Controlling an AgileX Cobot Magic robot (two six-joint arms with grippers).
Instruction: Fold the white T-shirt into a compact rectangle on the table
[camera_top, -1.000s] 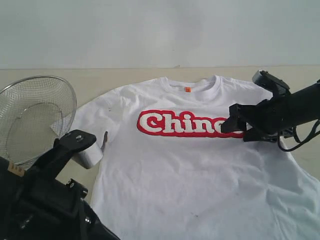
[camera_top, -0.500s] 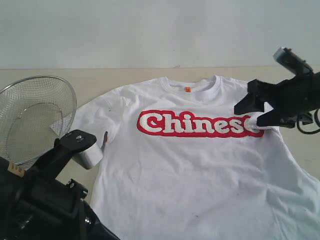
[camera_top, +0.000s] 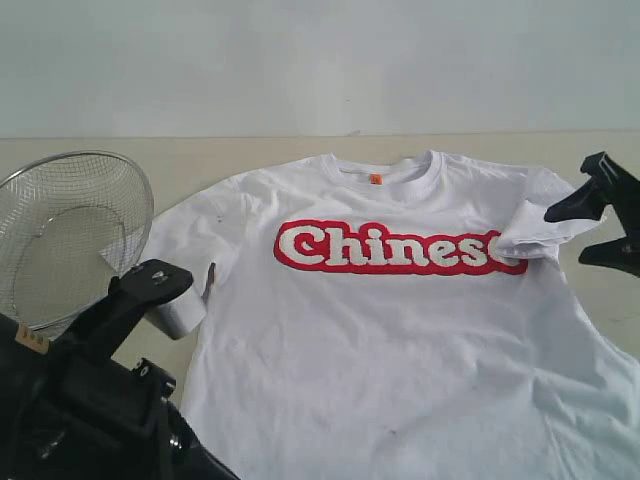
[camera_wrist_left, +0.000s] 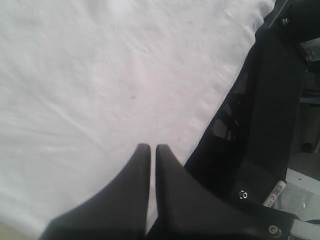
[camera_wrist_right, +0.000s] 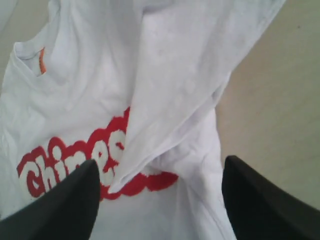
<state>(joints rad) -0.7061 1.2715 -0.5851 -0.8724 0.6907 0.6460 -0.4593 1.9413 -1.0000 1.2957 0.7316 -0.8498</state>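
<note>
From the outside camera, the white T-shirt (camera_top: 380, 340) lies flat and chest-up on the table (camera_top: 200, 160), with one sleeve (camera_top: 530, 235) turned in over the end of the red lettering. The right gripper (camera_top: 572, 237) sits just beside that sleeve, jaws spread and empty. A wire basket (camera_top: 70, 220) stands beyond the shirt's other sleeve. At the left wrist, the left gripper (camera_wrist_left: 150, 147) has its jaws pressed together on nothing, above plain white cloth. At the right wrist, the wide-spread fingers (camera_wrist_right: 65, 200) frame the turned-in sleeve and the orange neck tag (camera_wrist_right: 41, 60).
</note>
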